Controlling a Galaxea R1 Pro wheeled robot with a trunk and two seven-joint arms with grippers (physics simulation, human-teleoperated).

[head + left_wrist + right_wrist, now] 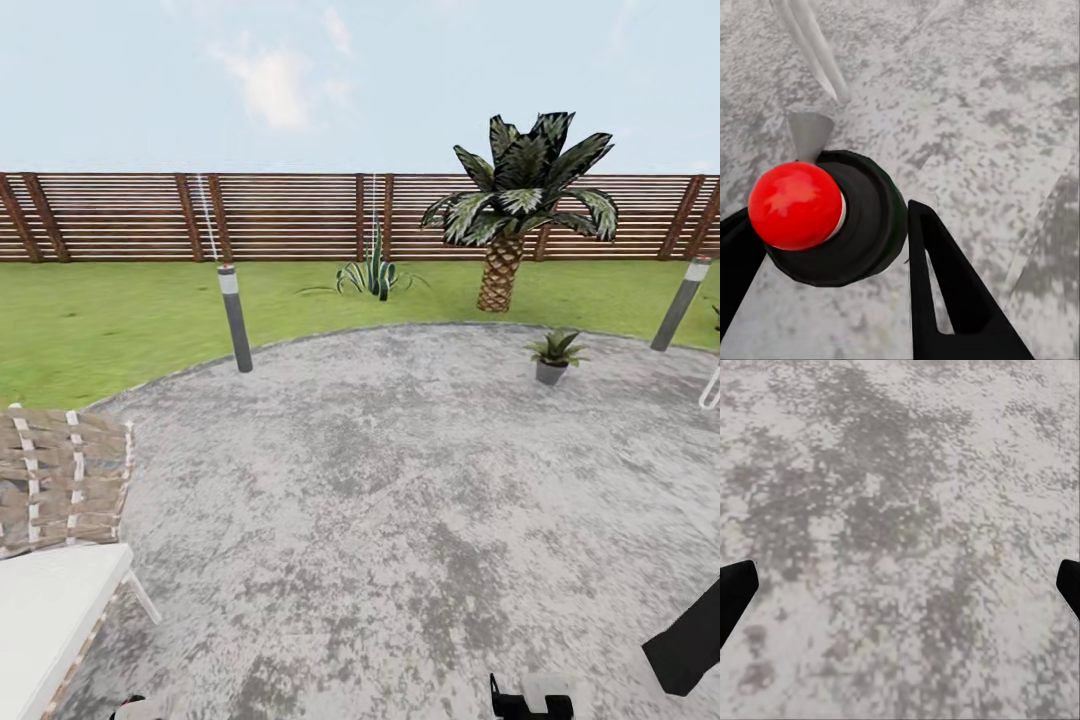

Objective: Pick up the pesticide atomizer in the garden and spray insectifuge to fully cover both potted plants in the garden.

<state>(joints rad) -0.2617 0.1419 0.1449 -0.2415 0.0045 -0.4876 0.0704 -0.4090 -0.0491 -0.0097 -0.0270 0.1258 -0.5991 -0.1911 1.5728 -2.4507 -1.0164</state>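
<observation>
Left hand point(832, 255) grasps the red-capped black pesticide atomizer point(825, 217); right hand point(900, 585) released. Approach the small grey-potted plant point(553, 356) squarely before spraying.

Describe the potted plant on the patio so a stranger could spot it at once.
Find the big palm by the wooden fence. Just in front of it, on the far edge of the grey paved patio, stands the potted plant. Unlike the palm and the spiky plant rooted in grass, it is low and sits in a small grey pot.
</observation>
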